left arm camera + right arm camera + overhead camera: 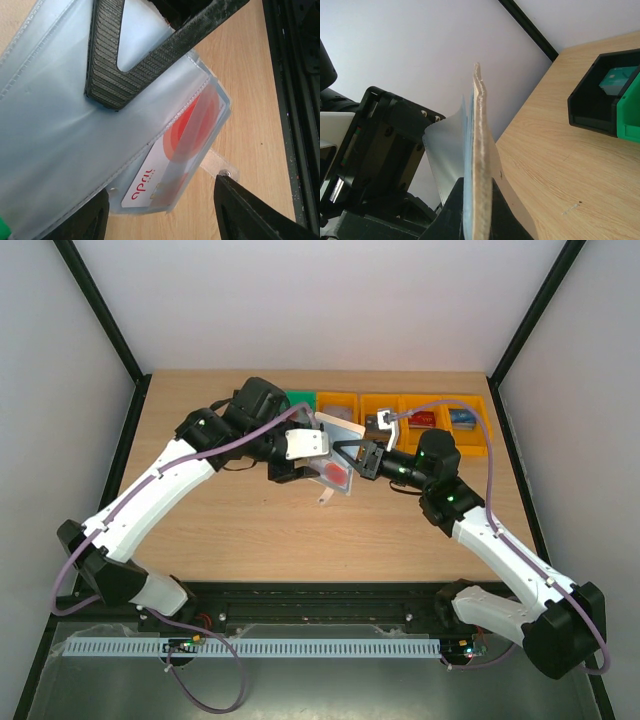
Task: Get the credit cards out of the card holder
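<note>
The card holder (338,445) hangs above the table's middle with its pale see-through sleeves (60,130) spread wide. My right gripper (477,200) is shut on it, and the holder (478,140) shows edge-on between the fingers. One ribbed right finger (125,65) presses on a sleeve. A white credit card with red circles (170,160) sits in the lowest sleeve, its end still inside. My left gripper (165,215) is open, with a black finger (250,210) on each side of that corner. The snap tab (221,169) hangs beside it.
A row of orange bins (420,408) lines the table's far edge and holds loose cards: grey (378,421), red (421,420), blue (461,418). A green bin (630,115) and a black bin (597,95) with a teal card (615,80) stand at their left.
</note>
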Motion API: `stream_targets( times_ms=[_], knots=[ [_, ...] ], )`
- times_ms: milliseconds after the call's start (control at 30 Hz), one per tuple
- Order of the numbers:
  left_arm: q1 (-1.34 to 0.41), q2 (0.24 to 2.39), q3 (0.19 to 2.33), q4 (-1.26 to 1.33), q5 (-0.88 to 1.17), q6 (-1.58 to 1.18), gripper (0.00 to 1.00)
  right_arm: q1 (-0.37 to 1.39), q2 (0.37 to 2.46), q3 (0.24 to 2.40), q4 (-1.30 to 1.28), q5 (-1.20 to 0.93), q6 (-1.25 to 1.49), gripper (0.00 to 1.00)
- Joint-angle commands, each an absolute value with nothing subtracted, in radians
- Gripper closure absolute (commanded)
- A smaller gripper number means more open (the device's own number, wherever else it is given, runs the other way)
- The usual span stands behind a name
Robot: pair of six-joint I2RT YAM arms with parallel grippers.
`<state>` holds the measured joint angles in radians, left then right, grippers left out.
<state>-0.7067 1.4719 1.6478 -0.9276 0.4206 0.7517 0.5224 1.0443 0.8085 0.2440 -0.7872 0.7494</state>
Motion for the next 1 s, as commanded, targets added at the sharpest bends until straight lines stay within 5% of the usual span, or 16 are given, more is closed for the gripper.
stream_targets(
  times_ms=[0,200,733,833,967],
  knots=[
    [-0.704,1.495,1.644,-0.922,0.394,0.796,0.42,0.524,1.039,0.824,0.297,-0.845,0.762,0.98],
    [-0.706,1.494,1.604,-0.884,0.387,0.788,0.54,0.524,1.040,0.824,0.311,-0.849,0.770,0.98],
    [-0.720,1.495,1.533,-0.843,0.460,0.758,0.59,0.524,1.044,0.816,0.332,-0.857,0.769,0.98],
    [-0.728,1.499,1.545,-0.836,0.461,0.745,0.69,0.524,1.050,0.817,0.332,-0.858,0.768,0.98],
    [-0.732,1.495,1.554,-0.831,0.444,0.730,0.94,0.524,1.047,0.817,0.333,-0.860,0.765,0.98]
  ],
)
